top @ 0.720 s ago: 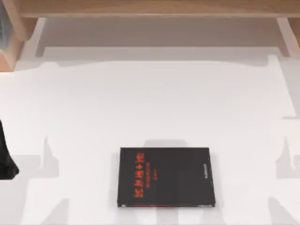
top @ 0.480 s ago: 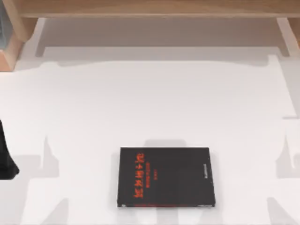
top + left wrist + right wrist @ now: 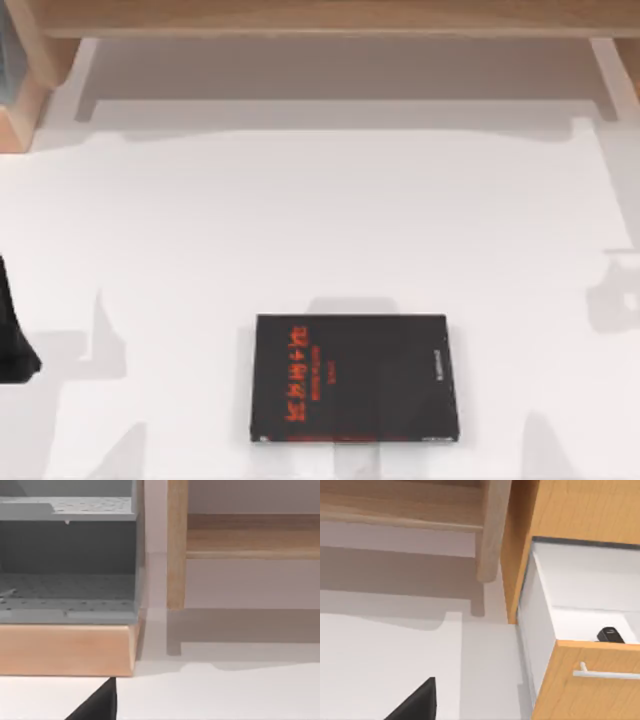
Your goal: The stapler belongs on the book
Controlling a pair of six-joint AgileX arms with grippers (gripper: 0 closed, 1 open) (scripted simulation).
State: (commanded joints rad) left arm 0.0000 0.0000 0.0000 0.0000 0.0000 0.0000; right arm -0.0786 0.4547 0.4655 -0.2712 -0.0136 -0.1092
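Observation:
The book (image 3: 355, 378) lies flat on the white table near the front edge, with a black cover and a column of red characters. Nothing rests on it. The stapler (image 3: 610, 634) is a small black piece with a grey detail, lying inside an open wooden drawer (image 3: 590, 690) with a white interior. A black edge of my right gripper (image 3: 417, 704) hangs over the table beside that drawer, apart from the stapler. My left arm (image 3: 12, 340) is parked at the table's left edge, and a black edge of my left gripper (image 3: 97, 706) is seen there.
A wooden shelf (image 3: 320, 20) runs along the back of the table. At the back left stands a grey perforated rack (image 3: 67, 555) on a wooden base (image 3: 65, 650). The drawer front carries a silver handle (image 3: 605, 672). A wooden post (image 3: 492, 530) stands beside the drawer cabinet.
The shadows at the table's right side have shifted, one further back and one towards the left. The book and my left arm have not moved.

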